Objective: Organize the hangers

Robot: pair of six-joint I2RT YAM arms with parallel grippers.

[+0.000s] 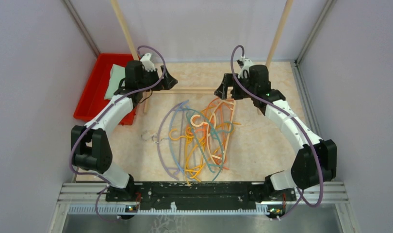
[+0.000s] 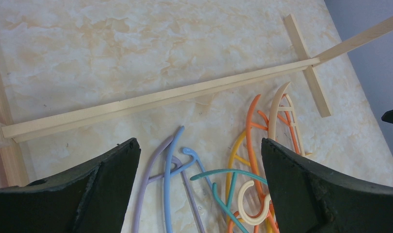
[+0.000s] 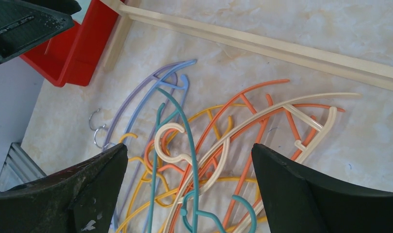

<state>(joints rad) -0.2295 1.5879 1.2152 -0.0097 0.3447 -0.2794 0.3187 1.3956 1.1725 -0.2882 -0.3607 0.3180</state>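
The hangers (image 1: 199, 138) lie in a tangled pile on the marble table, between the two arms. In the left wrist view I see a light blue one (image 2: 168, 184), a lavender one (image 2: 141, 199), a teal one (image 2: 228, 173), an orange one (image 2: 253, 136) and a beige hook (image 2: 245, 206). In the right wrist view, teal (image 3: 192, 160), beige (image 3: 262, 114), orange (image 3: 233, 99) and yellow (image 3: 136, 194) hangers cross each other. My left gripper (image 1: 168, 80) (image 2: 199, 143) is open and empty above the pile's far-left end. My right gripper (image 1: 223, 90) (image 3: 189, 145) is open and empty above its far-right end.
The pale wooden rack's base rail (image 1: 194, 91) (image 2: 160, 99) (image 3: 262, 43) lies just beyond the pile, with two uprights (image 1: 124, 26) rising at the back. A red bin (image 1: 95, 87) (image 3: 83, 48) stands at the far left. Small metal rings (image 1: 151, 137) (image 3: 95, 128) lie left of the pile.
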